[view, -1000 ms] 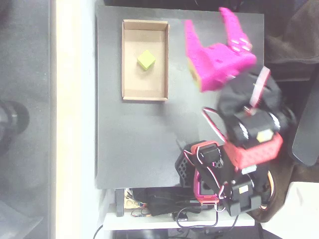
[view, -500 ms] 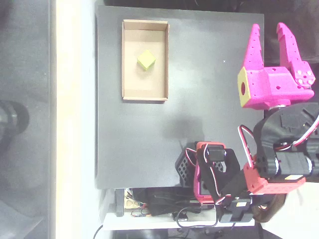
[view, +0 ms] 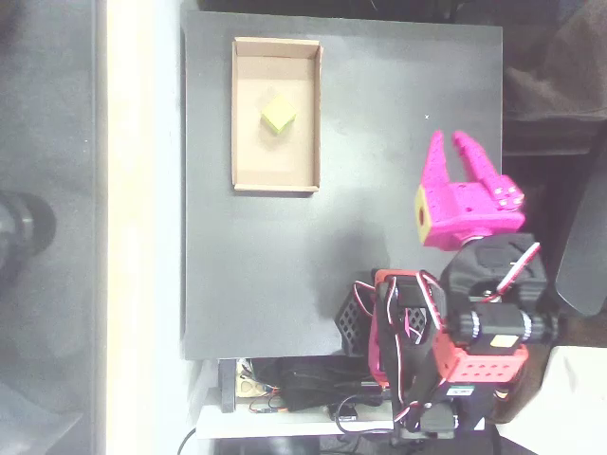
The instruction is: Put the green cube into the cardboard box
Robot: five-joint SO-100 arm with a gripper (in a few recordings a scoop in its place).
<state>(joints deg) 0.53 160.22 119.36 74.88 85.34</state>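
Magenta tool (view: 450, 144), red-black arm (view: 455, 332)

Supporting surface: a matte black desk (view: 285, 265), rectangular, occupying the centre of the overhead view. Its left edge borders a pale strip of floor.

Resting directly on it: one cardboard box (view: 276, 180), a shallow tan tray with low walls, placed in the upper left of the desk, long side running top to bottom of the frame. The robot's base (view: 384, 318) stands at the lower right of the desk, well apart from the box.
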